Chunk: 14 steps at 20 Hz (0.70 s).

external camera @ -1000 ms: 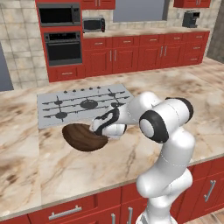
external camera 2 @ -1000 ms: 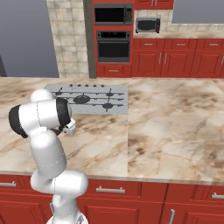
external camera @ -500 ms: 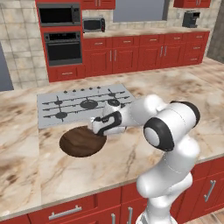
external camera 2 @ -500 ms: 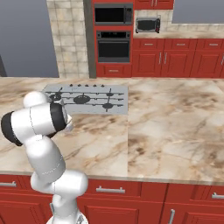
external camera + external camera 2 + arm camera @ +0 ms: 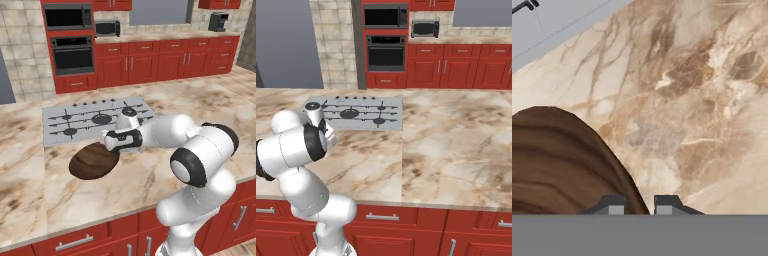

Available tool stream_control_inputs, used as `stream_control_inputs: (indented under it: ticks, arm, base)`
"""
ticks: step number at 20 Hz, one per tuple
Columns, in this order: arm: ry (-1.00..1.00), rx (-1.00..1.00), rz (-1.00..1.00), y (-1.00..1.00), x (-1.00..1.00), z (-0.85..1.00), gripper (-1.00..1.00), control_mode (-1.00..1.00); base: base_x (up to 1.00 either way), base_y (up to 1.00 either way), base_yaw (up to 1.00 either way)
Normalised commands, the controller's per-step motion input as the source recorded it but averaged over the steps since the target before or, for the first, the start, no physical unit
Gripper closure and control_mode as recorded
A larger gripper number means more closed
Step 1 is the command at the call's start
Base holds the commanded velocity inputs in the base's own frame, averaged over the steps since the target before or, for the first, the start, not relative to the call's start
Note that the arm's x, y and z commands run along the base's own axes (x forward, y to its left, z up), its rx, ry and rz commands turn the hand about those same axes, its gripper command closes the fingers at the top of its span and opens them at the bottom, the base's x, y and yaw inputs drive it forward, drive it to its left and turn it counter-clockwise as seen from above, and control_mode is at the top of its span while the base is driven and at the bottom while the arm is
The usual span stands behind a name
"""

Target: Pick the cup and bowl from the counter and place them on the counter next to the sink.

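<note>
Tan stone with brown veins makes up the counter (image 5: pixel 210 107), the biggest thing here. It looks hard and flat, so things can slide on it. It sits over red cabinets (image 5: pixel 150 62).

Next in size is the grey cooktop (image 5: pixel 95 120), set flat into the counter. It sits just past the bowl.

The bowl (image 5: pixel 92 161) comes next. It is dark brown wood with wavy grain lines, round, wide and shallow. It sits on the counter just in front of the cooktop, near the arm's hand. It looks a bit tipped in the left base view, with its right edge up by the claw, but I cannot be sure it is off the counter.

I think the bowl is stiff and fairly light. It will not squash, and it should not break easily. Its smooth wood may be a bit slippery. It is far too wide to grab around the whole thing, so the thin rim is the place to hold, 1 finger inside and 1 outside. Held by just 1 edge, it may tilt or swing, so a slow lift seems best.

Smallest is the claw (image 5: pixel 639 204). Its 2 dark tips stand close together with the bowl's rim (image 5: pixel 628 176) running down between them. It looks like it is pinching that rim, on the bowl's right edge.
</note>
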Motion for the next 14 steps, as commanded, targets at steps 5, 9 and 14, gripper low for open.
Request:
stream_control_inputs:
  ticks: [5,9,14]
  arm:
    - [0.00,0.08,0.00,-0.06,0.00,-0.06,1.00,-1.00]
    - [0.00,0.16,0.00,-0.26,-0.17,0.00,1.00,-1.00]
    - [0.00,0.17,0.00,-0.35,-0.22,0.14,1.00,-1.00]
  base:
    - [0.00,0.00,0.00]
    - [0.00,0.00,0.00]
    - [0.00,0.00,0.00]
